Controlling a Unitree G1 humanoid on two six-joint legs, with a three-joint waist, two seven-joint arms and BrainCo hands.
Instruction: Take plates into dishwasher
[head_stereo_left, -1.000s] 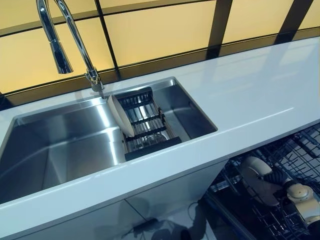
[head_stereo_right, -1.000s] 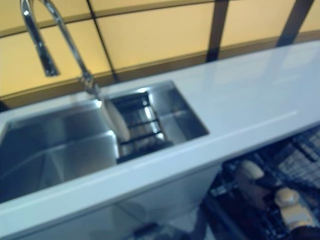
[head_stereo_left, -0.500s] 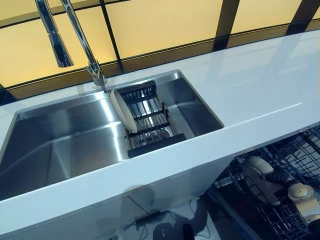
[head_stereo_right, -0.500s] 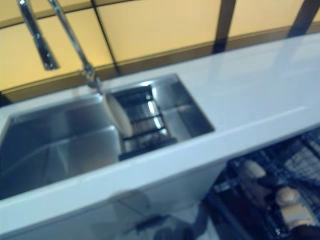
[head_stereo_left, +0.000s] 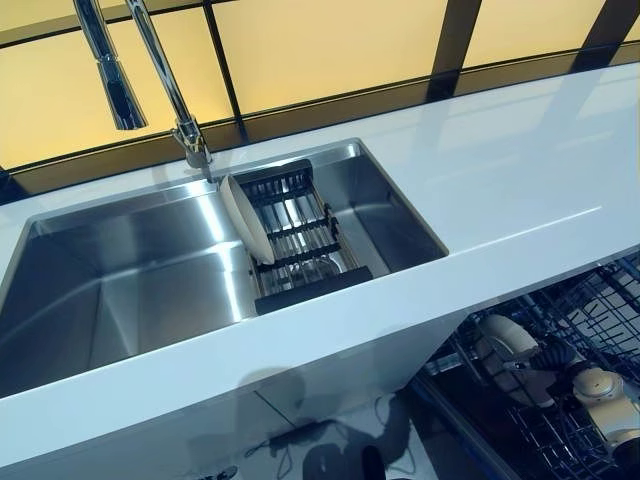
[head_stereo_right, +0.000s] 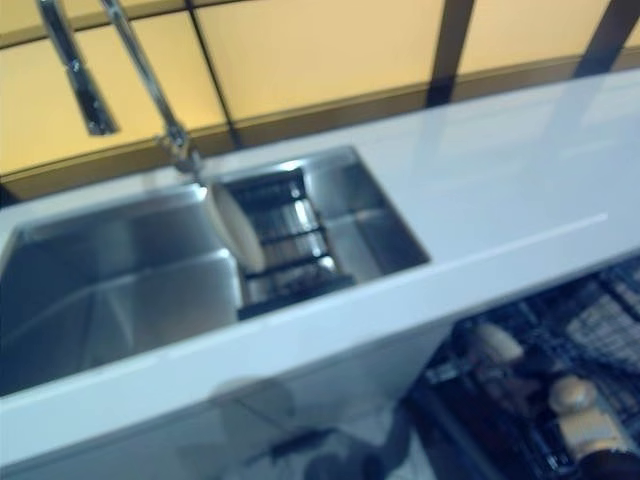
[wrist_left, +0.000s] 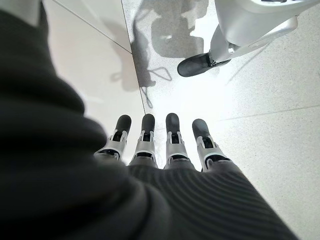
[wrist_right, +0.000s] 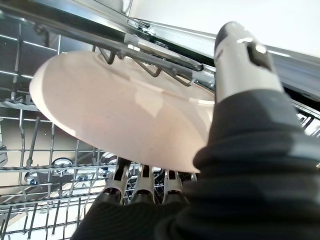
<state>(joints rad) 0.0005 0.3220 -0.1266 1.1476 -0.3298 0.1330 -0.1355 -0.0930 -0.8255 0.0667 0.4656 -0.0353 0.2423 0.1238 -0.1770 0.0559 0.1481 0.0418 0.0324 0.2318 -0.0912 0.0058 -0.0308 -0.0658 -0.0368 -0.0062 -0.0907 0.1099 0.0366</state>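
Observation:
A cream plate is being let go by my right hand: the thumb and fingers are opening. The plate rests tilted among the wire prongs of the open dishwasher rack, at the lower right below the counter, where plate and hand also show. A second cream plate stands on edge in a black drying rack inside the steel sink. My left hand hangs over the floor, fingers straight and empty.
A white counter runs in front of and to the right of the sink, overhanging the dishwasher rack. A tall chrome faucet stands behind the sink. Yellow panels with dark frames close off the back.
The head view has shifted a little, moving the whole scene right and up. The plate by my right hand has tilted slightly within the dishwasher rack.

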